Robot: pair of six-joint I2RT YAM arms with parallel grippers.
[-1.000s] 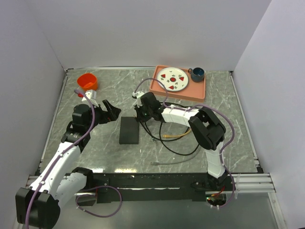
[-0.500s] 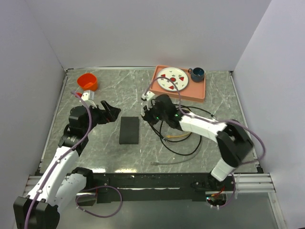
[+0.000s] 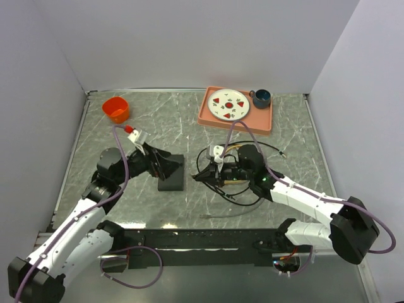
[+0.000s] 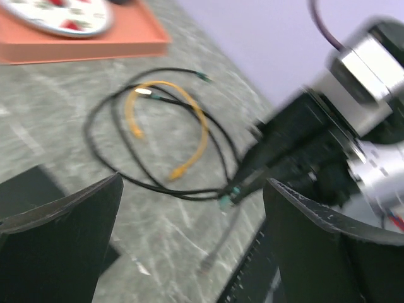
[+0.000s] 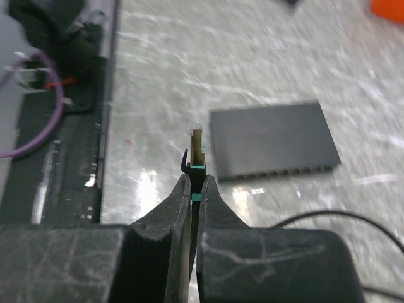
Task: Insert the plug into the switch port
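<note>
Surface: grey marbled table (image 3: 297,151), black rail (image 3: 208,237) along near edge, plain pale walls (image 3: 189,38) on left, far and right sides. Far right: salmon tray (image 3: 266,122) w/ patterned plate (image 3: 229,104) + dark blue mug (image 3: 261,96). Far left: orange cup (image 3: 116,109). Black switch box (image 3: 172,175) lies flat near table centre. Loose black cable (image 3: 270,146) and yellow cable (image 4: 202,126) are looped right of the box, around R arm; a grey cable (image 3: 221,216) lies nearer the rail. R gripper (image 5: 194,184) is clenched on plug (image 5: 197,145), clear tip sticking out past the fingertips. Plug sits just right of the box, close but apart, not in any socket. Switch ports (image 5: 278,171) show only in R wrist view, as a row of notches along one narrow side; which port the plug lines up w/: cannot tell. L gripper (image 4: 194,183) is released, jaws spread wide. In top view it overlaps the box's left edge; contact w/ box not discernible. Hidden/poor: ports not resolvable from top cam. L wrist view is motion-blurred: R arm is a smear at right, tray + plate are cut off at top, box is only a dark corner under one finger. R wrist view: cup is clipped at top right corner, and the fingers hide where the cable joins the plug.
</note>
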